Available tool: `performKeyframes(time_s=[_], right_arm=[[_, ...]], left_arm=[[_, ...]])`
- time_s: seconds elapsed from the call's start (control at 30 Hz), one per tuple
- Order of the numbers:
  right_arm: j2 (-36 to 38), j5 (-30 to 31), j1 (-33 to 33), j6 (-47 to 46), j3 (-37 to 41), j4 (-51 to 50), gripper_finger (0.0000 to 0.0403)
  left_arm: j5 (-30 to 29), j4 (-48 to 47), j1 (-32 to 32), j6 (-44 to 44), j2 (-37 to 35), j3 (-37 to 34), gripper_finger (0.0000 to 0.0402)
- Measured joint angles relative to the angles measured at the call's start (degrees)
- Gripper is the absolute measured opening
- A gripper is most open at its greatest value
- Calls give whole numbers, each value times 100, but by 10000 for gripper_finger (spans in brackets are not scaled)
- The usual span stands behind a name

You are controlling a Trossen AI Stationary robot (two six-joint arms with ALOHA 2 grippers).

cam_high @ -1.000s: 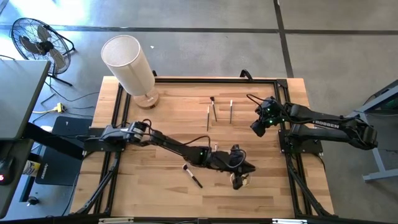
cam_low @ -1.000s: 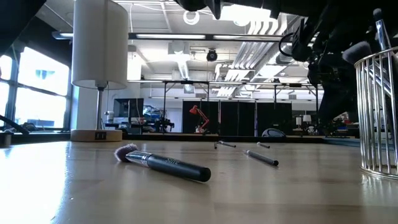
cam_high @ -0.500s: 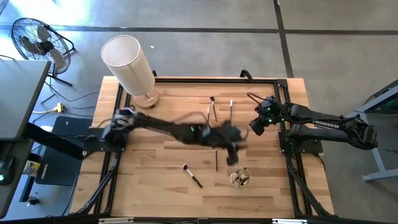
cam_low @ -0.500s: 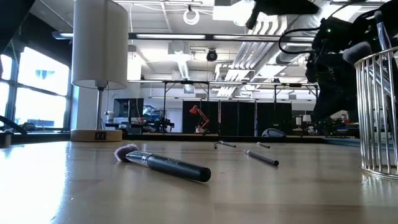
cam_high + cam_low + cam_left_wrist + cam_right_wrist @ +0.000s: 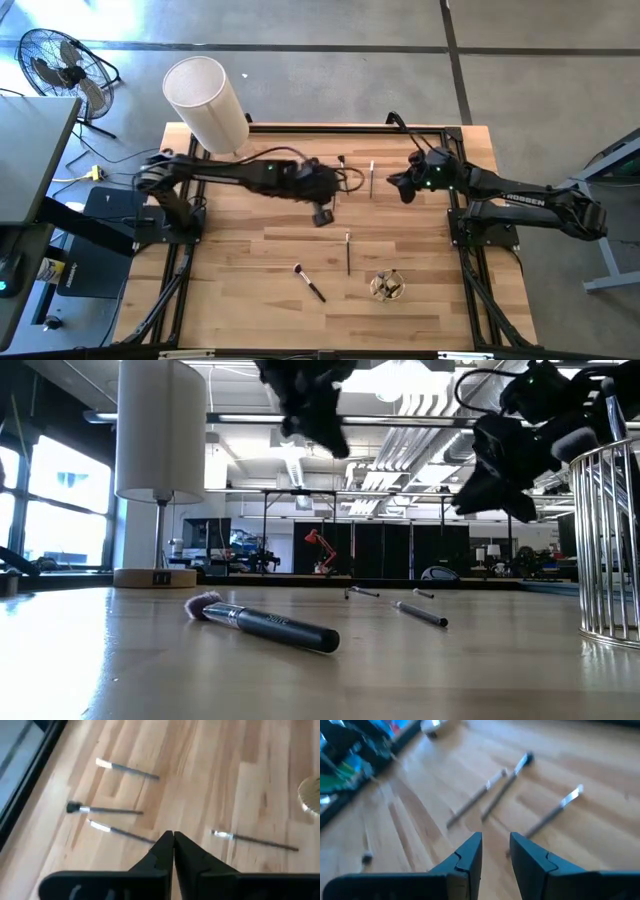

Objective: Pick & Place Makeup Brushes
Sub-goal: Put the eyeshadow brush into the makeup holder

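Observation:
Three thin makeup brushes lie side by side on the wooden table at its far middle, sharper in the left wrist view. Another thin brush and a thick dark one lie nearer the front. More brushes stand in a wire cup. My left gripper hangs shut and empty above the table's middle, its tips closed together. My right gripper is open, in the air to the right of the three brushes, which show beyond its fingers.
A lamp with a white shade stands at the table's far left corner, on a wooden base. A black rail frame runs around the table. The wire cup stands at the near right.
My left gripper has left the wire cup at the near right, risen, and swung toward the table's middle and far side, tipping up from pointing down. My right gripper has tipped up and shifted slightly toward the far edge. The brushes on the table have not moved.

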State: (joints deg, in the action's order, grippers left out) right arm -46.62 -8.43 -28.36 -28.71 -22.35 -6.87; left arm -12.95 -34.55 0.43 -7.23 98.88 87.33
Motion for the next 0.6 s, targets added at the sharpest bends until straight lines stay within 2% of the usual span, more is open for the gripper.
performKeyframes(time_s=[0.07, 0.13, 0.2, 0.27, 0.37, 0.43, 0.53, 0.6], right_arm=[[-16, 54, 6, -64, 0, 365, 94], [-117, 195, 47, -266, -11, 828, 94], [-229, 387, 120, -252, -12, 1276, 94], [-476, 757, 248, -130, -169, 1681, 94], [-985, 1424, 442, 129, -650, 1560, 94], [-1351, 1814, 476, 282, -1159, 1199, 94], [-2120, 2379, 486, 300, -2190, 164, 94], [-2677, 2657, 417, 194, -2894, -958, 94]], left_arm=[[64, 962, -7, -136, -385, -865, 2], [175, 1166, -38, -382, -982, -1879, 4], [233, 2299, -88, -660, -1438, -2784, 2], [266, 2898, -112, -961, -1935, -3722, 1], [369, 3885, -194, -1253, -2648, -4857, 2], [396, 4599, -205, -1287, -3011, -5379, 1], [499, 4844, -195, -1320, -3562, -5966, 1], [468, 4933, -191, -1300, -3835, -6144, 1]])
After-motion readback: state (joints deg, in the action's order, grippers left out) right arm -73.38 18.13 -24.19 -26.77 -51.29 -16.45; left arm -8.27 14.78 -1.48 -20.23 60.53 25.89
